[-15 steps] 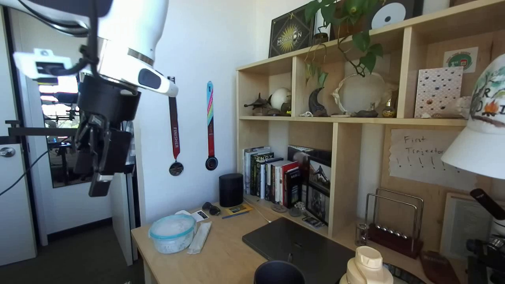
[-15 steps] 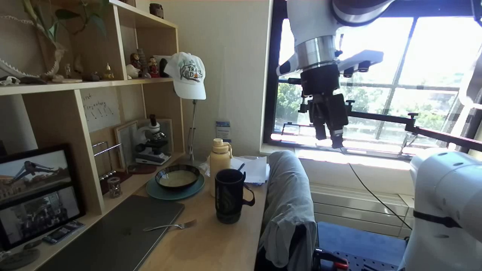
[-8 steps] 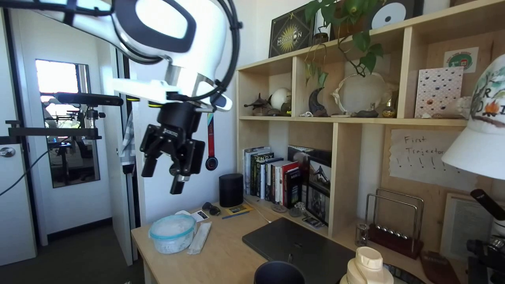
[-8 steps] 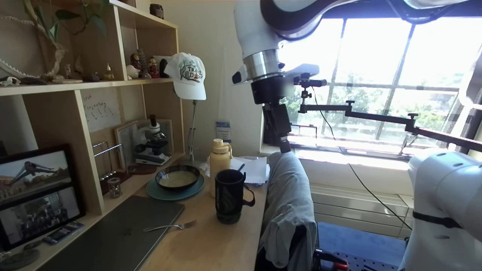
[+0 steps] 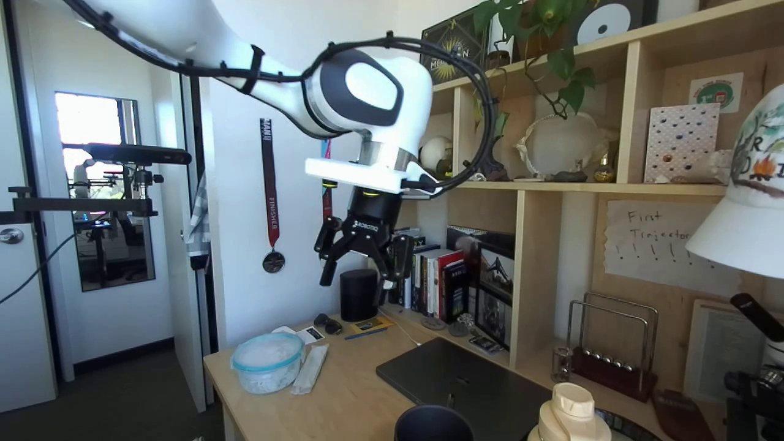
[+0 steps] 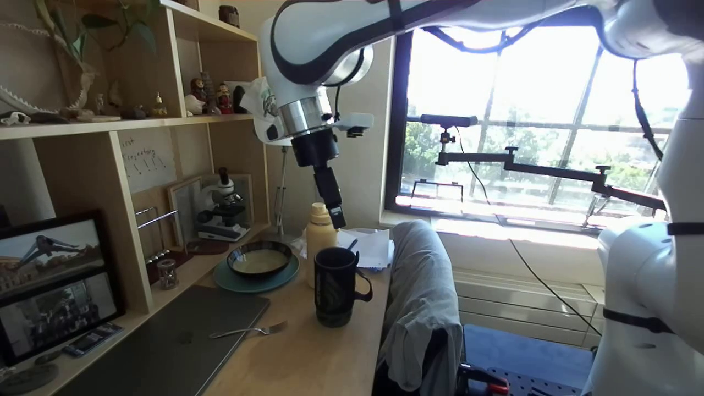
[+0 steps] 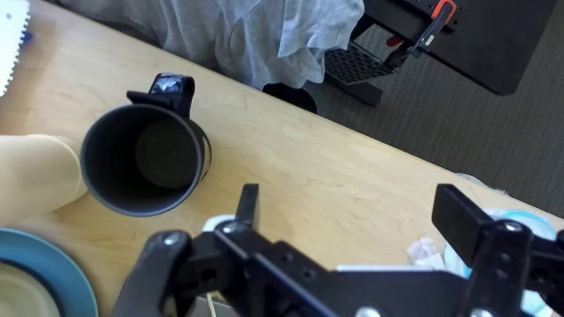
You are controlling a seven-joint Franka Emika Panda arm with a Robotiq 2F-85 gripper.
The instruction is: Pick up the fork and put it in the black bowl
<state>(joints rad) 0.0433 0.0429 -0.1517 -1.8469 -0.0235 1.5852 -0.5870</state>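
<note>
A silver fork [image 6: 264, 329] lies with its handle on the dark laptop and its tines on the wooden desk. The black bowl [image 6: 259, 262] has a dark wall and rim and a pale inside. It stands on a teal plate [image 6: 283, 278] by the shelf. In the wrist view part of the bowl [image 7: 24, 297] shows at the lower left; I cannot make out the fork there. My gripper [image 5: 356, 285] is open and empty, high above the desk. In an exterior view my gripper [image 6: 336, 221] appears above the mug. In the wrist view bare desk lies between its fingers [image 7: 346, 198].
A tall black mug [image 6: 334, 289] and a yellow bottle [image 6: 320, 239] stand between the plate and the desk edge. A laptop [image 6: 165, 346] lies by the shelf [image 5: 517, 275]. A translucent tub with light-blue rim [image 5: 267, 367] stands at the desk's end. A cloth-draped chair [image 6: 421, 286] borders the desk.
The arm has swung in from the window side to above the desk, toward the shelf, and the gripper has turned. The fork, bowl and other objects have not moved.
</note>
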